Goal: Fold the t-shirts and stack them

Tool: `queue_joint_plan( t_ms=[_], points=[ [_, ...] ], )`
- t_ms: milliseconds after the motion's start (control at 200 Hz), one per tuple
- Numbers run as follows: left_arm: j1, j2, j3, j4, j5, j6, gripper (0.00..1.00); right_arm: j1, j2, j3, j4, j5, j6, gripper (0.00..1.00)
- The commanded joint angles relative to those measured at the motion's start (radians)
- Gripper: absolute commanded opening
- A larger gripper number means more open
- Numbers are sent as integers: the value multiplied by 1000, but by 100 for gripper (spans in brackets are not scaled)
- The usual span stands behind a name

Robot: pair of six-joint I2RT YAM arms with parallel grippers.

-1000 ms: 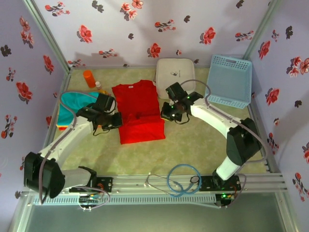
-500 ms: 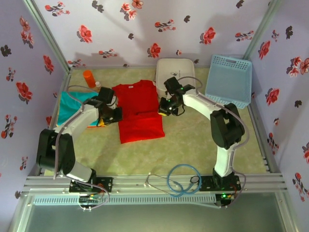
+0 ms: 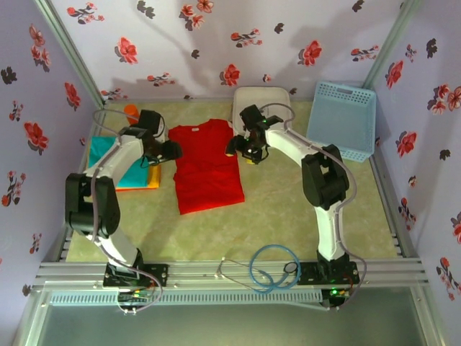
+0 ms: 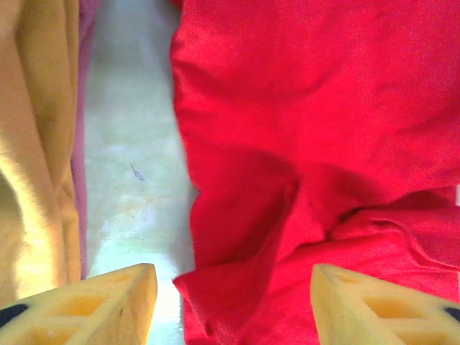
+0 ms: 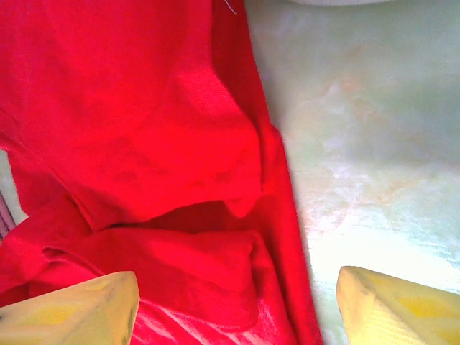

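Red t-shirt (image 3: 207,169) lies between left fingers (image 4: 93,302) and right fingers (image 5: 72,313) — both spread.

The pale green desk (image 3: 288,209) carries a red t-shirt (image 3: 207,173) at its middle, a stack of teal, orange and yellow t-shirts (image 3: 133,175) at left, and an orange bottle (image 3: 130,111), white case (image 3: 265,99) and light blue basket (image 3: 344,119) along the back.

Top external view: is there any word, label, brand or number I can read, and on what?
None readable. The red t-shirt, white case and blue basket show no lettering; the walls carry only flower prints.
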Motion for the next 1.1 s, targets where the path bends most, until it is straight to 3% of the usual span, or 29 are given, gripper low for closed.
queue_joint_plan(
  t_ms=[0,125,305,460,565,925,1095],
  points=[
    [-5,-119,8,-115,10,12,57,17,-138,-52,-19,41,1,75],
    [-12,-218,-119,-113,48,-55,56,35,-208,-163,53,-24,44,79],
    [-52,-362,-366,-35,106,-154,56,93,-282,-309,98,3,86,79],
    [-83,-491,-533,-13,111,-227,54,125,-357,-461,140,76,102,69],
    [-89,-535,-605,12,124,-247,53,125,-362,-531,169,96,89,55],
    [-86,-477,-614,67,132,-245,47,125,-256,-516,256,20,47,42],
    [-59,-389,-502,97,119,-177,43,130,-246,-461,236,97,13,38]
  ],
)
